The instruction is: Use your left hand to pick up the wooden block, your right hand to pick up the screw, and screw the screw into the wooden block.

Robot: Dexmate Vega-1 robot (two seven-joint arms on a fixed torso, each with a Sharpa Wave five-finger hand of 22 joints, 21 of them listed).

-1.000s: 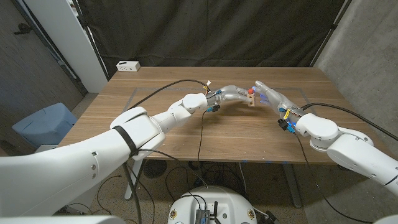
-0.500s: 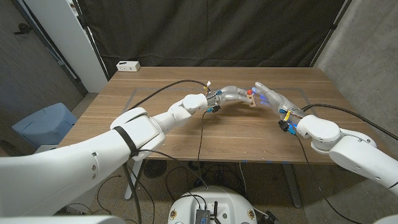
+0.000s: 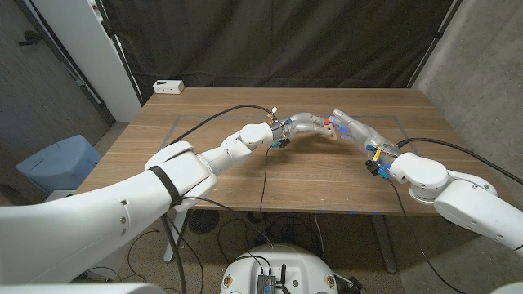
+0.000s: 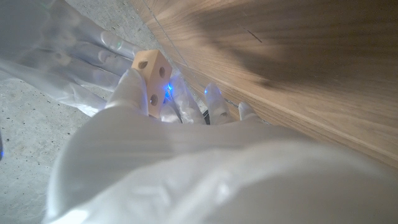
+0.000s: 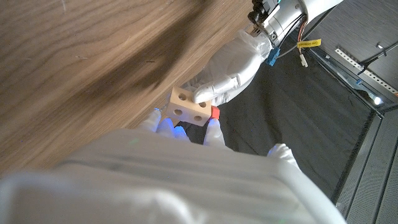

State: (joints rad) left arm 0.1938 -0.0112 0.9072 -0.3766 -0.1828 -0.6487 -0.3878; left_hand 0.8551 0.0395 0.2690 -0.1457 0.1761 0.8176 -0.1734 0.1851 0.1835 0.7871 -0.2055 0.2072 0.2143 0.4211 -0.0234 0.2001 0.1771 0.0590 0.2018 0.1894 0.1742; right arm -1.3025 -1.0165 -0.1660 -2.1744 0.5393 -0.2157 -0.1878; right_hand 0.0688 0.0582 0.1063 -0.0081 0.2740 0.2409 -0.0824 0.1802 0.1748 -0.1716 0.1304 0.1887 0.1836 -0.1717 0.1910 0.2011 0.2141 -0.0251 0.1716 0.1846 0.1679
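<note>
Above the middle of the table, my left hand point(image 3: 302, 125) grips a pale wooden block point(image 3: 331, 132) with round holes in its faces. The block point(image 4: 152, 81) sticks out past my left hand's fingers point(image 4: 130, 93) in the left wrist view. My right hand point(image 3: 353, 129) meets it from the other side and is open beside a screw with a red head point(image 3: 326, 122). In the right wrist view the red screw head point(image 5: 214, 112) sits at the block's point(image 5: 189, 106) end, between my right fingertips point(image 5: 163, 126) and the left hand point(image 5: 227, 65). The screw's shaft is hidden.
A white box point(image 3: 169, 86) lies at the wooden table's point(image 3: 245, 175) far left corner. A black cable point(image 3: 265, 167) hangs from my left wrist across the table. A blue seat point(image 3: 57, 163) stands beside the table's left side.
My right hand has edged slightly closer to the block, and the red screw head has stayed at the block. The left hand holds the block in the same place.
</note>
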